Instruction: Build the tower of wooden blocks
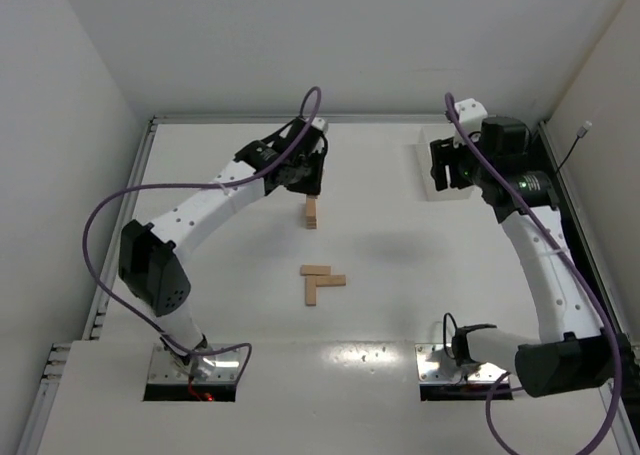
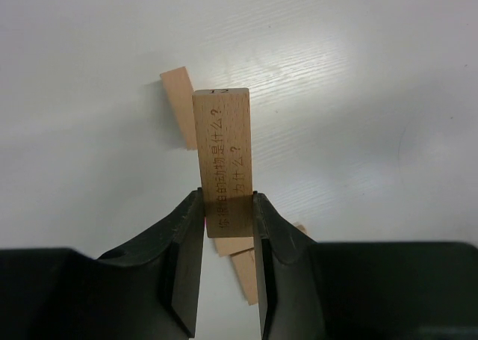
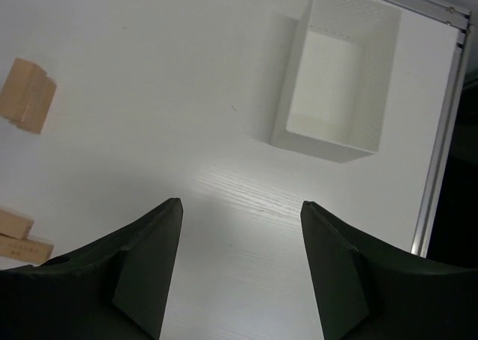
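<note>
My left gripper (image 2: 227,205) is shut on a wood block (image 2: 222,142) with printed characters, which sticks out flat beyond the fingertips. In the top view this gripper (image 1: 306,182) hangs just above the short tower (image 1: 311,213) of stacked tan blocks. The tower (image 2: 178,108) shows partly behind the held block's left edge. Three loose wood blocks (image 1: 320,280) lie together mid-table, also glimpsed between the jaws (image 2: 245,269). My right gripper (image 3: 240,205) is open with nothing in it, above bare table beside the white bin. The tower (image 3: 27,95) sits at the far left of its view.
A white rectangular plastic bin (image 3: 321,142) stands at the back right by the table's metal rail (image 3: 437,138). In the top view the right gripper (image 1: 447,170) covers most of the bin (image 1: 424,160). Walls enclose the table on three sides.
</note>
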Robot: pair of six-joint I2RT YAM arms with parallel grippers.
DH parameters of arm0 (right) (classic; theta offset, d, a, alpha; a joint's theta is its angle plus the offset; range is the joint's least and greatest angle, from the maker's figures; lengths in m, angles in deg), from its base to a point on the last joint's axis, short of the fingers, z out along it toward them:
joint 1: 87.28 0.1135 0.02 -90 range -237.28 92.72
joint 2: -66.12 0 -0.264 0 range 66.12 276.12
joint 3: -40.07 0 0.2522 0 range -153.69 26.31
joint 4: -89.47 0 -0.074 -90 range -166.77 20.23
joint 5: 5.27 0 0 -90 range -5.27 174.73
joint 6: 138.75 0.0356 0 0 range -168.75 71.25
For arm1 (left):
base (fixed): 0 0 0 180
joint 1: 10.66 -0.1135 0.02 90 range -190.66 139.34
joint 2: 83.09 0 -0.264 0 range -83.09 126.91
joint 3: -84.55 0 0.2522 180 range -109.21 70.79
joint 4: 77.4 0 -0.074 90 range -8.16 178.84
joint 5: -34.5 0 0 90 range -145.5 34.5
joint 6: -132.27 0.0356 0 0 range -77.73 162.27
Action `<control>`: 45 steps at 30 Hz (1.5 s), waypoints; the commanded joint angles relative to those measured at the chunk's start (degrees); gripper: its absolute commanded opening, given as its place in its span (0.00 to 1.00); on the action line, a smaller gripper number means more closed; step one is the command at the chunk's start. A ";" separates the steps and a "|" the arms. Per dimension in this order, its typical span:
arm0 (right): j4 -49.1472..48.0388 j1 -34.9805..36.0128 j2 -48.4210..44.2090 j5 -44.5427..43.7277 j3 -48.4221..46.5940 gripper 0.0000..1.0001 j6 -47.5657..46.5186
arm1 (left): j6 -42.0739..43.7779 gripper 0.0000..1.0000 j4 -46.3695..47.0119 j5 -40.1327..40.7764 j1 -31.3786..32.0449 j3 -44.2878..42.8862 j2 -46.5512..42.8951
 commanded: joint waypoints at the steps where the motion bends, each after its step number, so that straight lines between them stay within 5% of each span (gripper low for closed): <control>1: 1.35 -4.32 -0.92 -0.35 -0.32 0.61 0.18 | -2.39 0.00 0.04 2.18 0.36 -4.29 4.56; 22: 2.06 -16.29 -0.92 9.67 2.50 0.60 7.05 | -11.35 0.00 -2.33 6.05 1.06 -6.68 16.44; 45: 1.53 -20.16 -0.39 14.33 5.39 0.56 8.63 | -12.94 0.00 -2.86 8.42 -1.14 -9.05 20.40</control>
